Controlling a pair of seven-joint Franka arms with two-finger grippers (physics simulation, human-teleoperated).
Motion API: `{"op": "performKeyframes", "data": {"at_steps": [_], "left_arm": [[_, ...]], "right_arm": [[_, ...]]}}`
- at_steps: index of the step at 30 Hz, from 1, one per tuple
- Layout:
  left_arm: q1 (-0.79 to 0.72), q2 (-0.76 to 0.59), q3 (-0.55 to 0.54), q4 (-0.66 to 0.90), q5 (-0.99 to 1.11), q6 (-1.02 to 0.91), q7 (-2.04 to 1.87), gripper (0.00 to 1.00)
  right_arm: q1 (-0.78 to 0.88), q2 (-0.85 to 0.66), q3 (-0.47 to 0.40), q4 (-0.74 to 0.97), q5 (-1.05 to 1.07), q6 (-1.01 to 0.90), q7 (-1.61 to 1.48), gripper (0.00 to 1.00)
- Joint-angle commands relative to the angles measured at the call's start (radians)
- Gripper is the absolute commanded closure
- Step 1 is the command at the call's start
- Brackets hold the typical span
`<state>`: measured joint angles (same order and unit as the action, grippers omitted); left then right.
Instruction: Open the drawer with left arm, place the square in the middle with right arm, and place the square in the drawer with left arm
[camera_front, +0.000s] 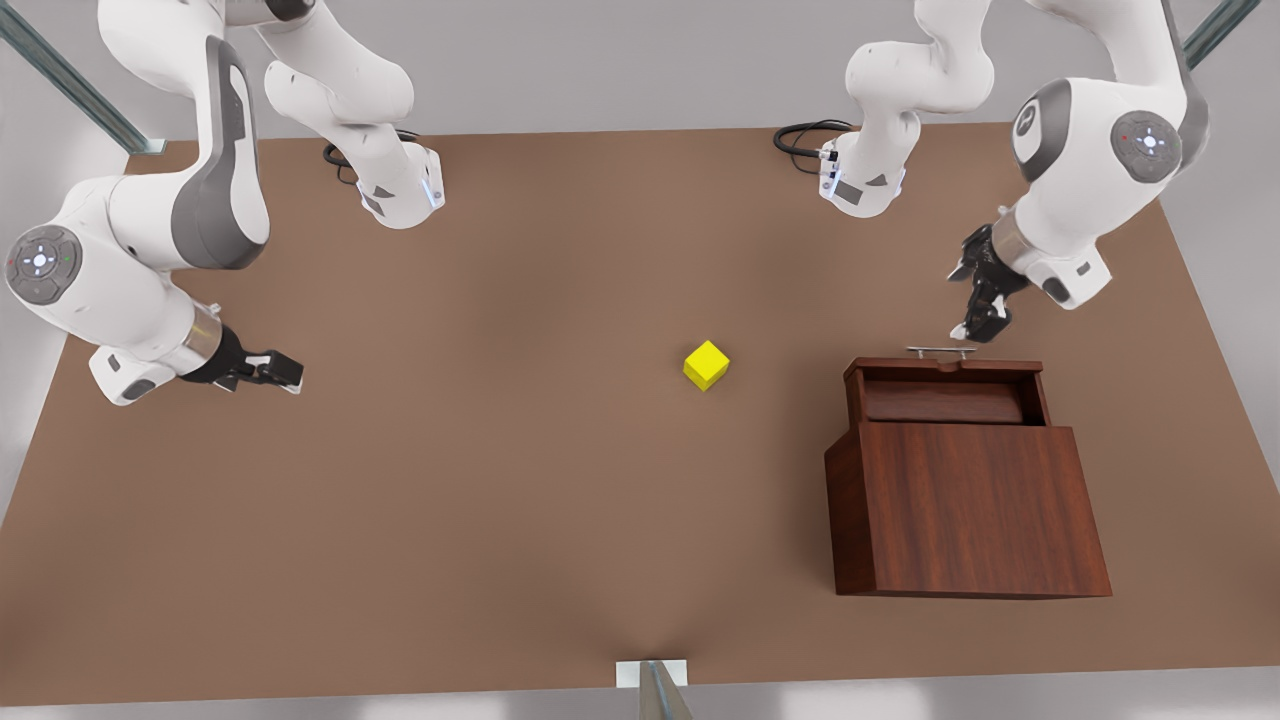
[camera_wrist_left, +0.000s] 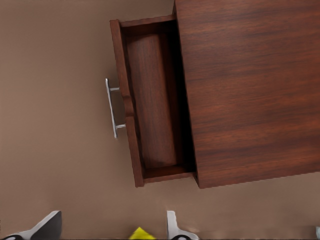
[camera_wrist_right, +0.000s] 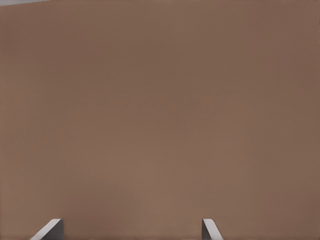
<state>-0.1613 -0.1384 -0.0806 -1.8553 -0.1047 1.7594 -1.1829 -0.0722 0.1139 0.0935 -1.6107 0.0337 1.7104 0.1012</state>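
Observation:
The drawer (camera_front: 900, 366) of the dark wood cabinet (camera_front: 965, 505) is pulled out, and its tray (camera_wrist_left: 150, 100) holds nothing. Its silver handle (camera_front: 940, 350) faces the arm bases. My left gripper (camera_front: 975, 325) hangs just above and behind the handle, open, with nothing between its fingertips (camera_wrist_left: 172, 226). The yellow square (camera_front: 706, 364) rests on the table near the middle, to the front view's left of the cabinet, and a corner of the square (camera_wrist_left: 141, 233) shows in the left wrist view. My right gripper (camera_front: 285, 372) waits open over bare table at the front view's left.
The brown table (camera_front: 500, 520) carries both arm bases along its far edge, one (camera_front: 400, 190) at the front view's left and one (camera_front: 860, 180) at its right. A metal post (camera_front: 655, 690) stands at the near edge.

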Motion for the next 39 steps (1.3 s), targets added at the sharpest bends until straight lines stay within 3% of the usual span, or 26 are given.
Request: {"op": "performKeyframes", "data": {"at_steps": [1, 2, 3, 5, 7, 9, 13, 18, 26, 28, 39], "left_arm": [[-0.026, 0.003, -0.034, 0.007, -0.092, 0.000, 0.303, 0.00], [-0.026, 0.052, -0.077, 0.054, -0.027, -0.015, 0.756, 0.00], [-0.026, 0.161, -0.122, 0.139, -0.016, -0.020, 0.937, 0.00], [-0.072, 0.437, -0.214, 0.370, 0.103, -0.020, 0.947, 0.00], [-0.099, 0.534, -0.260, 0.341, 0.096, 0.032, 1.278, 0.00], [-0.187, 0.542, -0.258, 0.274, 0.105, 0.207, 1.287, 0.00], [-0.215, 0.542, -0.254, 0.153, 0.103, 0.268, 1.467, 0.00], [-0.227, 0.545, -0.248, -0.058, 0.204, 0.541, 1.497, 0.00], [-0.225, 0.568, -0.225, -0.162, 0.189, 0.572, 1.465, 0.00], [-0.227, 0.571, -0.225, -0.168, 0.189, 0.574, 1.318, 0.00], [-0.273, 0.632, -0.219, -0.157, 0.200, 0.673, 1.319, 0.00]], "right_arm": [[0.000, 0.001, 0.000, 0.000, 0.000, 0.000, 0.000, 0.00], [0.000, 0.004, 0.000, 0.000, 0.000, 0.000, 0.000, 0.00], [0.000, 0.006, 0.000, 0.002, 0.002, 0.000, 0.000, 0.00], [0.000, 0.009, 0.002, 0.003, 0.002, 0.000, 0.000, 0.00], [0.000, 0.012, 0.002, 0.008, 0.002, 0.000, 0.000, 0.00], [0.000, 0.012, 0.000, 0.008, 0.002, 0.000, 0.000, 0.00], [-0.001, 0.012, 0.000, 0.006, 0.002, -0.002, -0.002, 0.00], [-0.001, 0.012, 0.000, 0.006, 0.002, -0.002, -0.002, 0.00], [0.000, 0.018, 0.000, 0.008, 0.002, -0.002, -0.002, 0.00], [0.000, 0.020, 0.000, 0.008, 0.002, -0.002, -0.002, 0.00], [0.000, 0.020, 0.000, 0.008, 0.002, -0.002, -0.002, 0.00]]}}
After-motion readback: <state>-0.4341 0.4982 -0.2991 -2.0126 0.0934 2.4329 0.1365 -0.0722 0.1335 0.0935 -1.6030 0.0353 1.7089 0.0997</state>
